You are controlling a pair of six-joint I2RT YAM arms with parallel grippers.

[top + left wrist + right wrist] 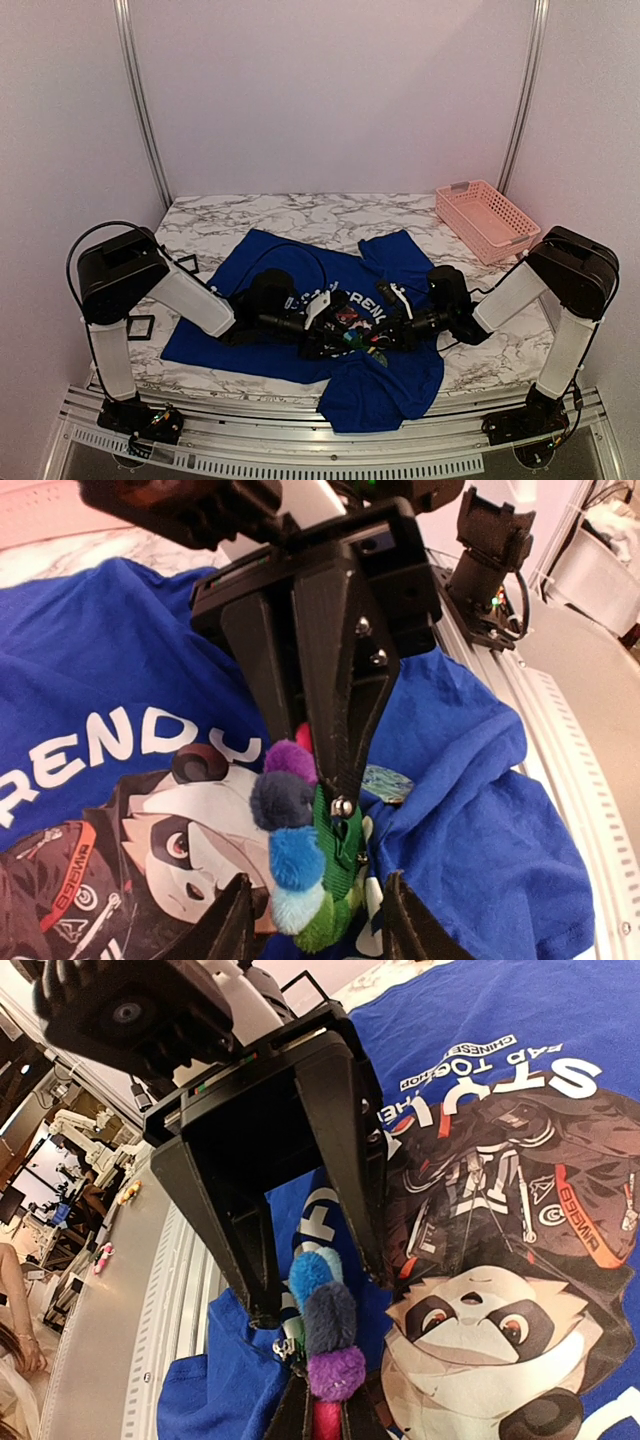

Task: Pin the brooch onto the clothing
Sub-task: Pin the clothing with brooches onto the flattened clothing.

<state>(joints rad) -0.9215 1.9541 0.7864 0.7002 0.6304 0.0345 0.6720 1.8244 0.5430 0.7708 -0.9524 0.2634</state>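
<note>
The blue T-shirt (260,265) lies flat on the marble table, its panda print (480,1330) facing up. The brooch (352,328), a ring of fuzzy purple, dark blue, blue and green balls on a green strap, stands on edge over the print. My right gripper (325,1415) is shut on the brooch (328,1330) at its pink end. It comes in from the right in the top view (378,335). My left gripper (315,905) is open, with one finger on each side of the brooch (290,850). It meets the right gripper tip to tip (335,335).
A pink lattice basket (487,220) stands at the back right. Two small black frame holders (186,263) (140,327) sit by the left arm. One of the shirt's sleeves hangs over the table's front edge (380,400) onto the metal rail.
</note>
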